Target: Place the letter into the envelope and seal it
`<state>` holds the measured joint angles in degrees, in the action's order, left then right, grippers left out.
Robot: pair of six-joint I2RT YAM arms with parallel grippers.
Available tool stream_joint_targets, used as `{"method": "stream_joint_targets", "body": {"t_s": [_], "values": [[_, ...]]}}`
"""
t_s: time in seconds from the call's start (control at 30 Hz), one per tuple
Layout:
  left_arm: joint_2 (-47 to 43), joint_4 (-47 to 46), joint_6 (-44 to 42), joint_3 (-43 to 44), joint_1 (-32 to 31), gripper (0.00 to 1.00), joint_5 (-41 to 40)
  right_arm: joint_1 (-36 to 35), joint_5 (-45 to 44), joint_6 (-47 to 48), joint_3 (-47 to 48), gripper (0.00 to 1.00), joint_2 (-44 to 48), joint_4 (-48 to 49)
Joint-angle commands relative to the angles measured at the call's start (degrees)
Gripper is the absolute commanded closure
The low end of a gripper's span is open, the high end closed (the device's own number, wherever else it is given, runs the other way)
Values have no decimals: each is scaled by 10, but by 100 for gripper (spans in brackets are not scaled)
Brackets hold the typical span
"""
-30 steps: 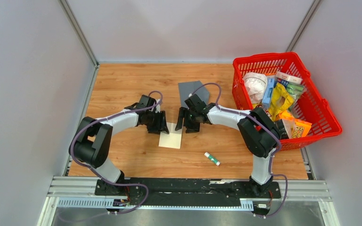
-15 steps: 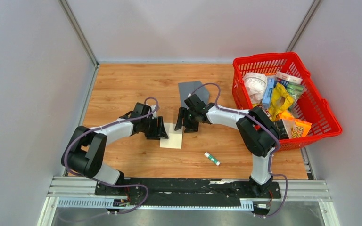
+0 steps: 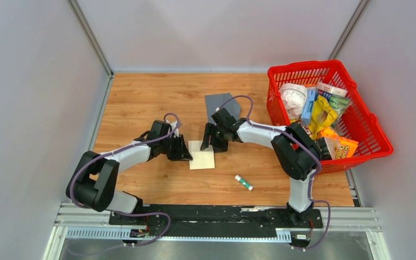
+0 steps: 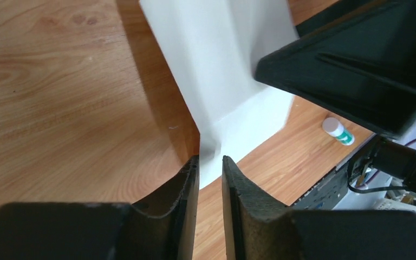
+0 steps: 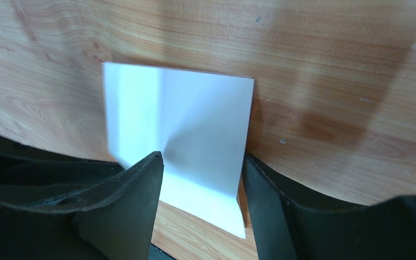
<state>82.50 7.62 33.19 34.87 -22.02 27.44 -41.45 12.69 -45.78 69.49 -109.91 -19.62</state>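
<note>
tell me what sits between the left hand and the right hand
The letter lies between left hand and right hand, per the top external view.

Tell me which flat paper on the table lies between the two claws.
The pale letter; the dark grey envelope lies farther back, beyond the right claw.

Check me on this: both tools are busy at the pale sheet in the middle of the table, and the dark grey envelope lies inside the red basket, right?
Not quite. The top external view shows the envelope flat on the table, beside the red basket, not inside it. The rest is right.
</note>
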Motion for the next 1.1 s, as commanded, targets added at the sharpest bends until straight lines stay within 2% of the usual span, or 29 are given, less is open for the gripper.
{"method": "stream_joint_targets", "body": {"t_s": [0.0, 0.1, 0.17, 0.2, 0.23, 0.43, 0.47, 0.5, 0.57, 0.63, 0.87, 0.97, 1.03, 1.07], "values": [[-47, -9, 8, 15, 0, 74, 24, -3, -17, 10, 1, 38, -22, -18], [-57, -6, 13, 21, 1, 82, 30, -4, -14, 9, 2, 38, -21, -17], [-57, 6, 10, 33, 0, 93, 32, -4, -17, 10, 0, 38, -15, -16], [-55, 9, 7, 38, 0, 93, 32, -2, -18, 10, 2, 37, -13, -17], [-52, 13, 5, 41, 0, 100, 33, -4, -19, 11, 2, 37, -10, -16], [-29, 21, -3, 63, 0, 99, 38, -3, -21, 12, -1, 37, 2, -17], [-23, 27, -4, 68, 0, 93, 38, -3, -21, 13, -3, 37, 3, -15], [-22, 30, -7, 70, 0, 83, 38, -4, -21, 13, -4, 37, 3, -16], [-19, 35, -8, 72, 0, 73, 34, -4, -17, 11, -8, 37, 1, -10], [-10, 38, -9, 74, 0, 72, 29, -3, -15, 10, -9, 37, 0, -8], [4, 30, 3, 70, -3, 74, 30, -4, -11, 10, -8, 37, 0, -5], [11, 24, 11, 70, -14, 79, 29, -3, -11, 9, -8, 36, 0, -2], [14, 23, 14, 71, -18, 87, 28, -4, -9, 8, -9, 36, 0, -2], [17, 26, 14, 73, -19, 97, 25, -4, -9, 8, -9, 36, 0, -1]]}}
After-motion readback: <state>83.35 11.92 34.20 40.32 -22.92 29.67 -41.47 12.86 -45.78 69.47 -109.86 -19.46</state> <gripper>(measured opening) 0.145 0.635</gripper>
